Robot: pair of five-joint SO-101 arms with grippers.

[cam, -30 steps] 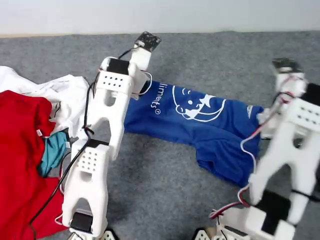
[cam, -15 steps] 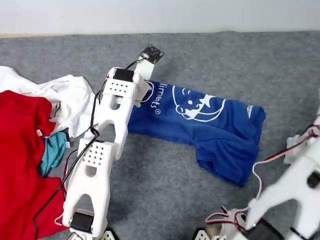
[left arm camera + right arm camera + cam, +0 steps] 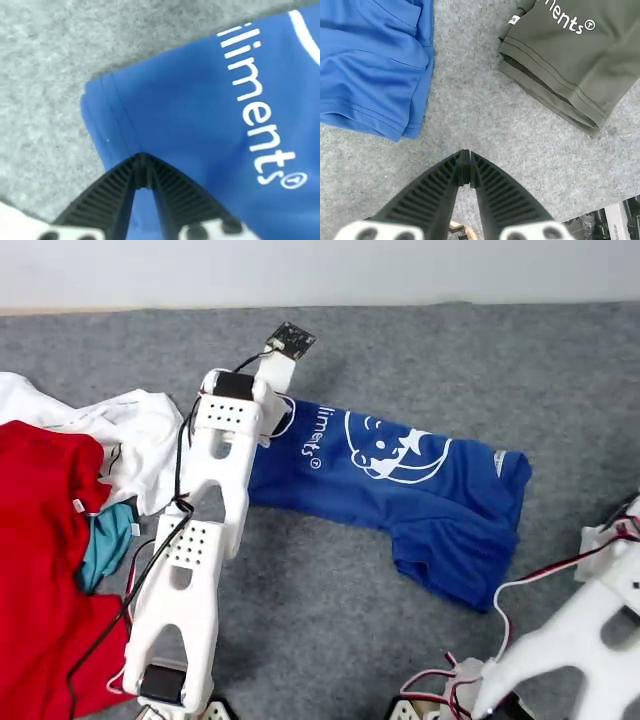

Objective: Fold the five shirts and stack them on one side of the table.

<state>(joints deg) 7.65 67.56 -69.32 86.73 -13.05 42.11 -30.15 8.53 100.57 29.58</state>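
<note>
A blue shirt (image 3: 420,490) with white print lies folded lengthwise across the middle of the grey table. The left arm stretches out over the shirt's left end. My left gripper (image 3: 142,162) is shut, its tips down on the hem of the blue shirt (image 3: 200,100) near a corner. Whether cloth is pinched between them I cannot tell. My right gripper (image 3: 465,155) is shut and empty above bare table, between the blue shirt's (image 3: 365,60) right end and a folded olive shirt (image 3: 570,55). The right arm (image 3: 590,630) sits at the near right corner.
At the left lie a crumpled white shirt (image 3: 130,430), a red shirt (image 3: 40,530) and a teal shirt (image 3: 105,540) tucked between them. Bare grey table (image 3: 450,360) runs behind the blue shirt, with more in front of it.
The right arm has pulled back from the blue shirt's right end to the near right corner. The left arm has come down a little. The shirt has stayed in place.
</note>
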